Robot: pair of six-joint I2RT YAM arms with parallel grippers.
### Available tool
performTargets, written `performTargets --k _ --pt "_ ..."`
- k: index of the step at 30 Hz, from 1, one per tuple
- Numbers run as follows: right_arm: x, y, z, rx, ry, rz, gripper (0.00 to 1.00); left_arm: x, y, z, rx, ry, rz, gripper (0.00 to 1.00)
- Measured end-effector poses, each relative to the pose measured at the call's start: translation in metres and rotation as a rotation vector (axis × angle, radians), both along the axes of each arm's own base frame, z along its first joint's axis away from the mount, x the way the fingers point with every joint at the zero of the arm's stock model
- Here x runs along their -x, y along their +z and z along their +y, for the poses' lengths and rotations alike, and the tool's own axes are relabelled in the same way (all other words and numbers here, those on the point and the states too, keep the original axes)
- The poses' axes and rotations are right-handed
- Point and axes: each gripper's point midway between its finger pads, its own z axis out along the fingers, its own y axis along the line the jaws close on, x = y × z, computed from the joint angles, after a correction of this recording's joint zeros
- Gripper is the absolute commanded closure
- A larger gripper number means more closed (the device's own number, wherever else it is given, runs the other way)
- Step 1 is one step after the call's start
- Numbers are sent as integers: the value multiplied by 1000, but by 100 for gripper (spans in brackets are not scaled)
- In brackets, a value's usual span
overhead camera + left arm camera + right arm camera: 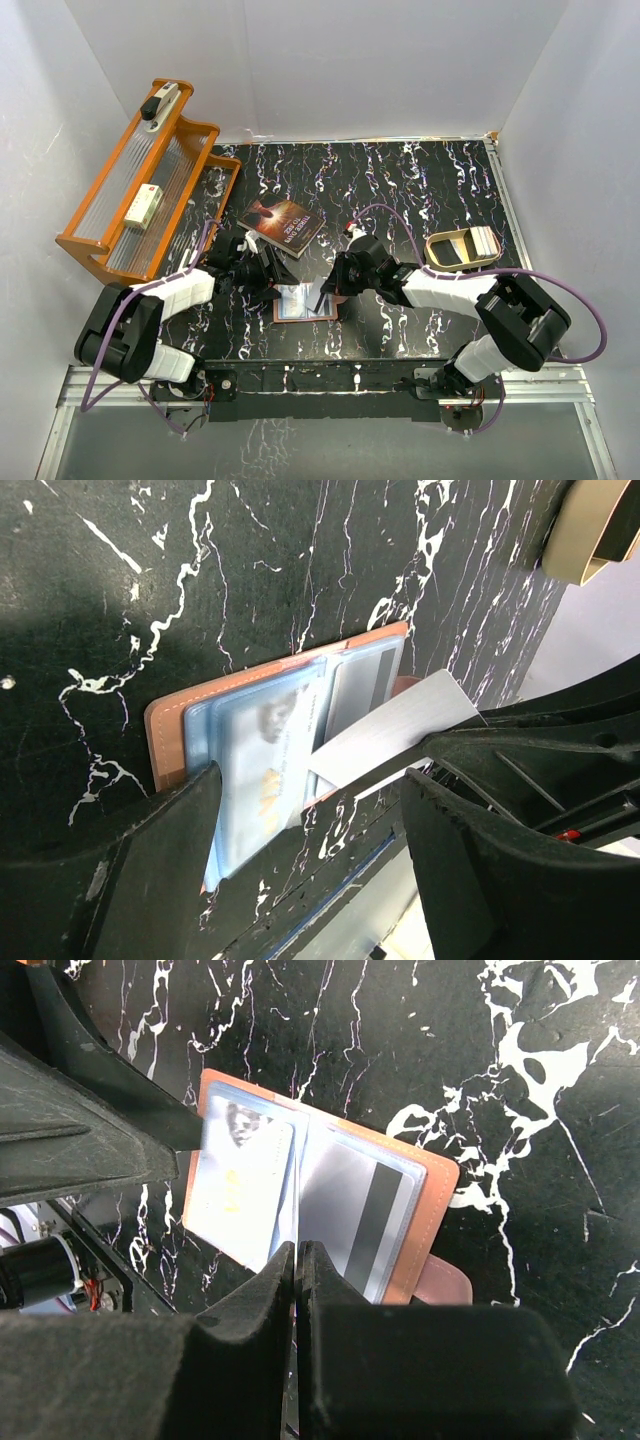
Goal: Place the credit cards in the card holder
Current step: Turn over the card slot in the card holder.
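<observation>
The reddish-brown card holder [305, 303] lies open on the black marbled table between my grippers. In the left wrist view the card holder [170, 720] has a pale blue-white card [262, 770] in its left sleeve and a grey card [362, 680] with a dark stripe in its right sleeve. My right gripper [298, 1250] is shut on a thin silver-white card [400, 725], held edge-on over the holder's middle fold. My left gripper [312, 785] is open, one finger [150, 860] at the holder's left edge. The snap tab [440, 1285] sticks out at the holder's right.
A dark paperback book [281, 224] lies behind the holder. A beige-gold tin [462, 248] stands to the right. An orange rack [140, 195] with small items stands at the far left. White walls enclose the table.
</observation>
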Motion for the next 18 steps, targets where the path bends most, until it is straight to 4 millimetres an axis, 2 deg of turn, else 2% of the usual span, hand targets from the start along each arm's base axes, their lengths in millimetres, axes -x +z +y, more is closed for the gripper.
performTargets --k 11,18 --pt "-1 -1 0 2 -3 -3 100 -1 -1 -6 44 1 5 37" --pt "-1 -1 -1 3 -4 -3 100 3 8 -13 114 1 27 41"
